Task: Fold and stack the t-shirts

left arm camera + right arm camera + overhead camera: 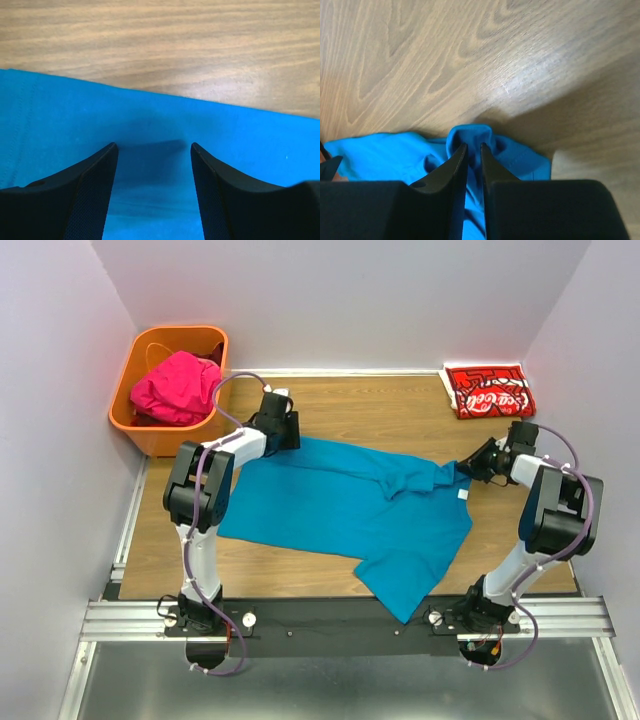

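The teal-blue t-shirt lies spread and partly creased across the middle of the wooden table. My left gripper is open over its far left edge; in the left wrist view its jaws stand wide apart just above the teal cloth. My right gripper is shut on a bunched fold at the shirt's right edge, seen pinched in the right wrist view. The red Coca-Cola t-shirt lies folded at the far right corner. The magenta-pink t-shirt is crumpled in the basket.
The orange plastic basket stands at the far left corner, close to my left arm. Pale walls enclose the table on three sides. A metal rail with the arm bases runs along the near edge.
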Available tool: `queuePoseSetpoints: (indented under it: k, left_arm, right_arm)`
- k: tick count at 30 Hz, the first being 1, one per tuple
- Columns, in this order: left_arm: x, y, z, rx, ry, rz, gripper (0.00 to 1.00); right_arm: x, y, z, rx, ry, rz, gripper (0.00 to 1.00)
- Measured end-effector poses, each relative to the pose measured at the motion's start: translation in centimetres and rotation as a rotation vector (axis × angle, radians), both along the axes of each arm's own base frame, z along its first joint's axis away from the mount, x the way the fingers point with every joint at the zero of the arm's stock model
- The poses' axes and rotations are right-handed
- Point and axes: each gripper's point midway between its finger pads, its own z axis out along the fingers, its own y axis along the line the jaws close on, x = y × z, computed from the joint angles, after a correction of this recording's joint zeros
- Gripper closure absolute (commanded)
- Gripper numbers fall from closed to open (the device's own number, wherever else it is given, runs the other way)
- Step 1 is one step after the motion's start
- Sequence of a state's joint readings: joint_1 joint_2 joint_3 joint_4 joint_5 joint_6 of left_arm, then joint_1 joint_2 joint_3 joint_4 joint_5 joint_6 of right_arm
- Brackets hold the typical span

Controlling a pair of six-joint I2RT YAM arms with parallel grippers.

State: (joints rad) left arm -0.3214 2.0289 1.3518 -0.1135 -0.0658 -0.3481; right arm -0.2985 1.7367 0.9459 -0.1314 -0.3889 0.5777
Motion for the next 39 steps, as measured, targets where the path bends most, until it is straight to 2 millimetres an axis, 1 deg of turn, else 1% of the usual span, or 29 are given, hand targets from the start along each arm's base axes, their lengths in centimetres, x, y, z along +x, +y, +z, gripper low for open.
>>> queuePoseSetpoints:
  k: [3,5,8,13,17,22,27,33,36,39]
  left_arm:
    - [0.2,0.3,0.0,-0.003,0.006,0.006,0.32]
    - [0.1,0.6,-0.1,-0.002,0.014,0.01,0.32]
    - [-0.2,1.0,-0.4,0.002,0.031,0.018,0.32]
    - [-0.3,1.4,-0.4,0.002,0.045,0.029,0.32]
    - [-0.1,1.9,-0.4,-0.001,0.053,0.046,0.32]
    - [0.3,2.7,-0.4,-0.007,0.057,0.071,0.32]
    - [0.7,2.9,-0.4,-0.018,0.065,0.087,0.32]
    - [0.8,2.9,-0.4,-0.023,0.067,0.094,0.32]
    - [0.8,2.9,-0.4,-0.024,0.067,0.094,0.32]
    - [0.8,2.8,-0.4,-0.028,0.066,0.091,0.32]
  right_arm:
    - [0.3,0.4,-0.7,0.026,0.008,0.016,0.8]
    - [0.2,0.7,-1.1,0.046,0.016,0.027,0.82]
    - [0.3,1.1,-1.2,0.071,0.017,0.044,0.83]
    - [1.3,1.6,-2.1,0.124,0.014,0.069,0.84]
    - [2.7,1.2,-2.0,0.142,-0.002,0.057,0.86]
    - [4.6,-0.4,-2.1,0.182,-0.016,-0.009,0.85]
    - [6.0,-1.8,-2.0,0.201,-0.028,-0.07,0.82]
    - [6.2,-2.6,-1.9,0.218,-0.029,-0.116,0.76]
    - [6.3,-2.9,-1.7,0.213,-0.037,-0.116,0.7]
    - [6.3,-3.0,-1.1,0.197,-0.055,-0.103,0.63]
